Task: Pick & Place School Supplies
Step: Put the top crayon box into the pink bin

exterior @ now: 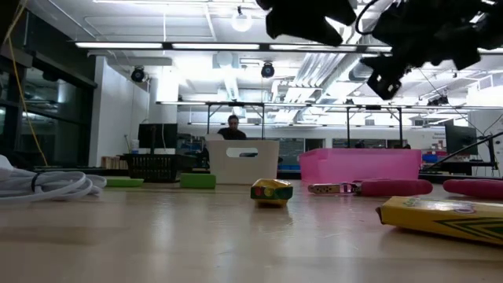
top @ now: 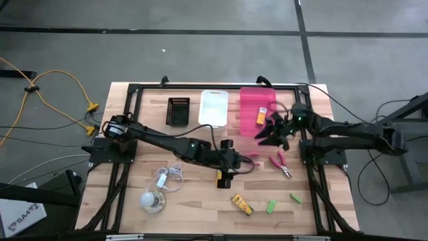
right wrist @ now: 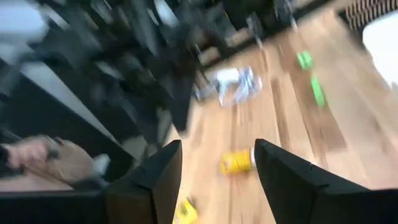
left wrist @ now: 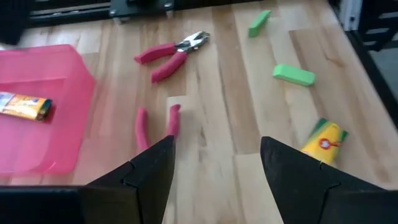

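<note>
School supplies lie loose on the bench [top: 200, 214]; one yellow packet [left wrist: 25, 106] is already in the pink bin [left wrist: 62, 74].

Left tool [left wrist: 217, 149]: jaws released, nothing between them, raised over bare wood near bench centre. Just ahead of one finger lie the handles of a pink-handled tool [left wrist: 155, 124]; the head end is hidden behind the finger. Just beside the other finger lies a second yellow packet [left wrist: 323, 140]. Farther out are a second pink-handled tool [left wrist: 171, 53] and two green pieces [left wrist: 293, 74], with the bin off to one side.

Right tool [right wrist: 217, 149]: jaws released, empty, raised at the near edge of the pink bin. Its view is blurred.

Judgement: the left arm is lining up a pick, probably the second yellow packet, though the near pink-handled tool is as close.
- Centre the jaws on one item only; neither is between them now.
- For the packet, close across its width, not along its length.
- Descend until the fingertips nearly touch the wood, since the items lie flat.
- Keep the right arm clear of the bin before the carry.
</note>
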